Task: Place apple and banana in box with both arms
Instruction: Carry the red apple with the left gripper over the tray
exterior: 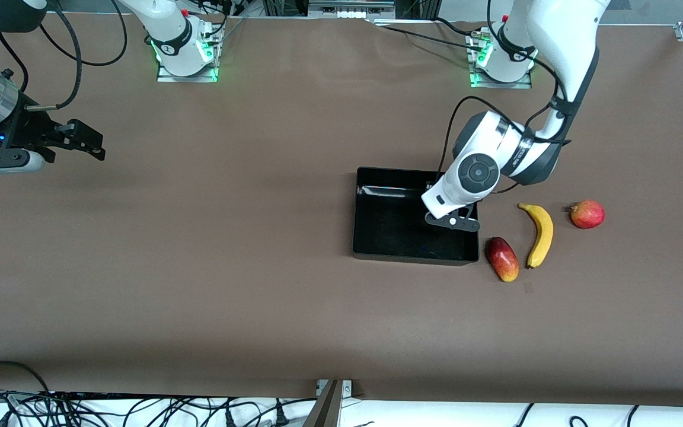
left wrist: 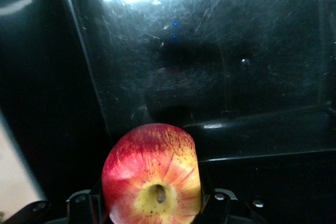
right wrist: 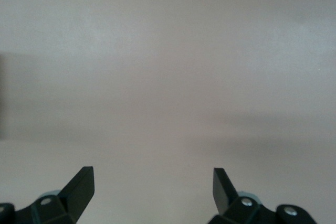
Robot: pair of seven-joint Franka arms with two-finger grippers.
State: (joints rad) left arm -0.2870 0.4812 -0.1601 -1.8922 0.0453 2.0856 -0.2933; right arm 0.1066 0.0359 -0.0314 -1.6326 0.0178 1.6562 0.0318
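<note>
My left gripper is over the black box, at the end nearest the loose fruits. In the left wrist view it is shut on the red and yellow apple, stem dimple toward the camera, just above the box's glossy floor. The arm hides the apple in the front view. The yellow banana lies on the table beside the box, toward the left arm's end. My right gripper is open and empty over bare table at the right arm's end; its wrist view shows only brown table.
A red-yellow mango-like fruit lies between the box and the banana. A pinkish-red round fruit lies past the banana toward the left arm's end. Cables run along the table's near edge.
</note>
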